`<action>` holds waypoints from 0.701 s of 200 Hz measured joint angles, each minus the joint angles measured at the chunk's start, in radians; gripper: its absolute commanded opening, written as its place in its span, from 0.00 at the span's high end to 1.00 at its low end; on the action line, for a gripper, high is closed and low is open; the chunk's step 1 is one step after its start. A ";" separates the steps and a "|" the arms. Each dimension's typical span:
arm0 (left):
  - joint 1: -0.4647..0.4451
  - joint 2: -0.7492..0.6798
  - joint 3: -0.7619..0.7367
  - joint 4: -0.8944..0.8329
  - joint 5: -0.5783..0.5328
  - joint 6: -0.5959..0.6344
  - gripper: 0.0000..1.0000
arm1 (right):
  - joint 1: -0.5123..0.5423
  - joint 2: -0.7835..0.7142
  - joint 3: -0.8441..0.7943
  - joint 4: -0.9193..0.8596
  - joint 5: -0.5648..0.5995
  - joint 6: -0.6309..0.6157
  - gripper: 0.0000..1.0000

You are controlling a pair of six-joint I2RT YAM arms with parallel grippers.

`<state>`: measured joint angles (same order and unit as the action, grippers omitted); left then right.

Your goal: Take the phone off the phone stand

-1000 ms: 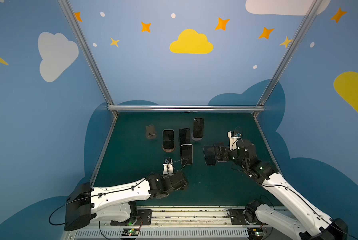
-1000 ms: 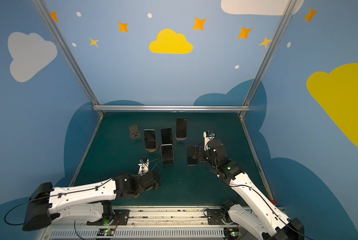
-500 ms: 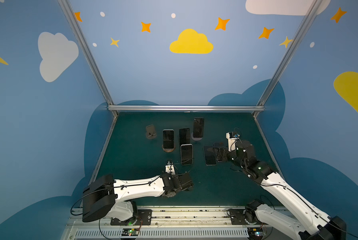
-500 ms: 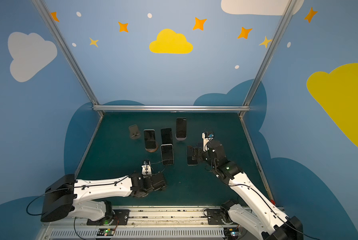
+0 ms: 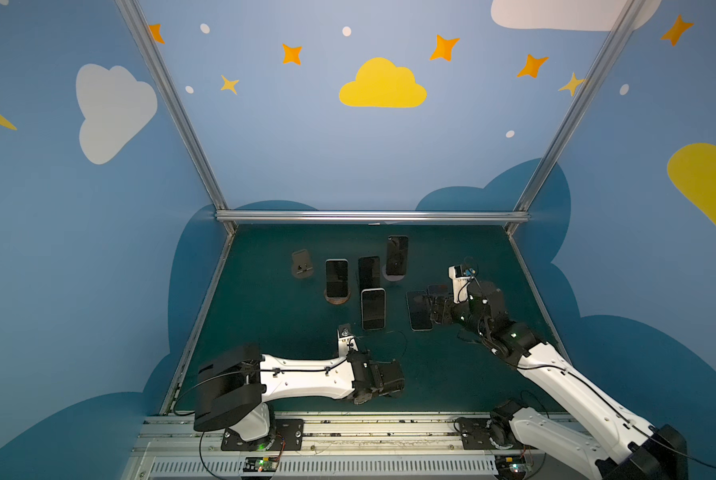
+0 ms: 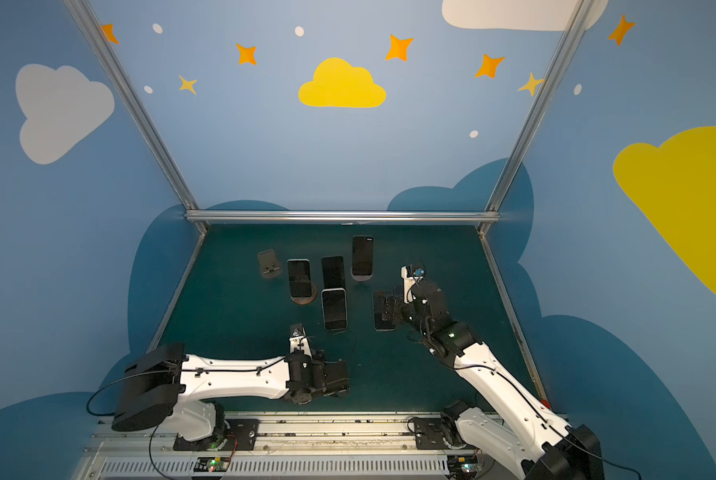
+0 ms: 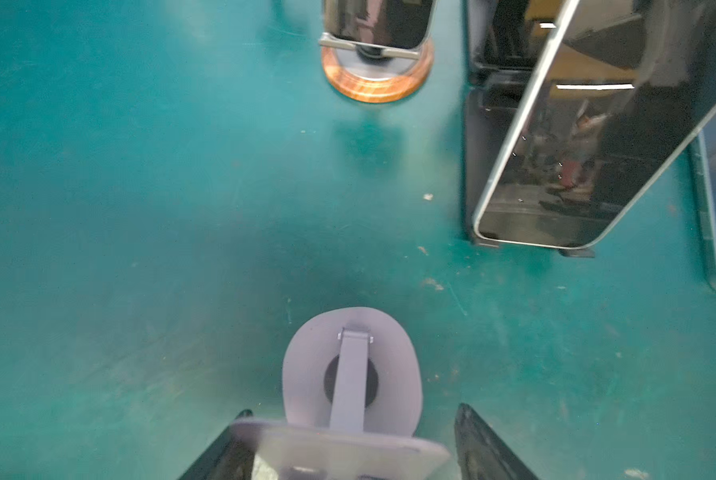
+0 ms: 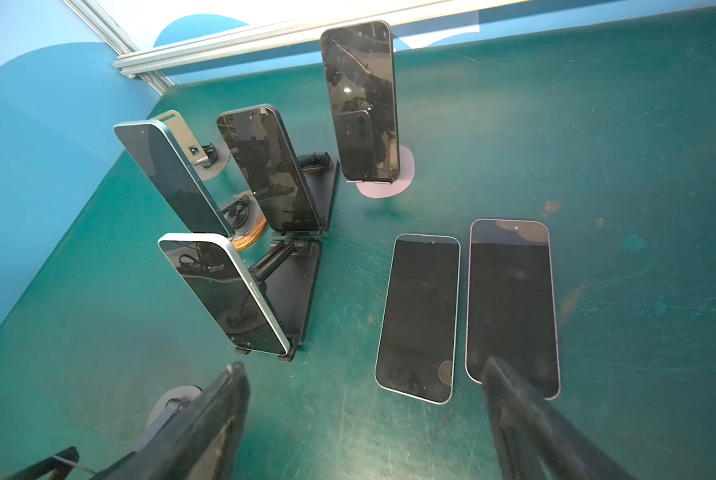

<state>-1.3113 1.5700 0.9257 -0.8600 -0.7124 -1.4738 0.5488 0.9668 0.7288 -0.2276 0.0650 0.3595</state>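
Several dark phones lean on stands. One is on a round wooden stand [image 5: 336,277], one on a black stand [image 5: 369,272], one on a pale oval stand at the back [image 5: 397,254]. A light-edged phone [image 5: 373,308] leans on a black stand in front. My left gripper [image 7: 354,409] is low near the front, jaws either side of an empty grey stand [image 7: 350,374]; a small gap shows at one finger. In both top views that gripper [image 5: 391,376] hides this stand. My right gripper [image 8: 364,365] is open and empty over bare mat beside two flat phones.
Two phones lie flat on the green mat, a silver-edged one [image 8: 420,316] and a pink-edged one [image 8: 512,299] partly under a right finger. An empty grey stand [image 5: 301,264] stands at the back left. Blue walls and a metal rail [image 5: 369,216] bound the mat.
The left arm has swung, carrying its gripper right and toward the front edge, and its jaws have narrowed round the grey stand. The right gripper has barely moved.
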 measured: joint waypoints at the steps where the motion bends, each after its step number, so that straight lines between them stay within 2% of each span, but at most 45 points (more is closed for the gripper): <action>1: 0.000 0.001 0.000 -0.002 -0.001 -0.003 0.27 | 0.000 0.000 0.000 0.000 0.000 0.000 0.12; 64: 0.000 0.007 0.000 -0.029 -0.036 -0.046 0.26 | -0.002 -0.001 -0.016 0.011 -0.002 0.000 0.12; 140: 0.052 -0.011 -0.067 0.089 -0.014 0.084 0.32 | -0.002 -0.018 -0.019 0.011 0.011 -0.001 0.12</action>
<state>-1.2591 1.5585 0.8585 -0.7715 -0.7265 -1.3895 0.5468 0.9489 0.7094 -0.2165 0.0761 0.3588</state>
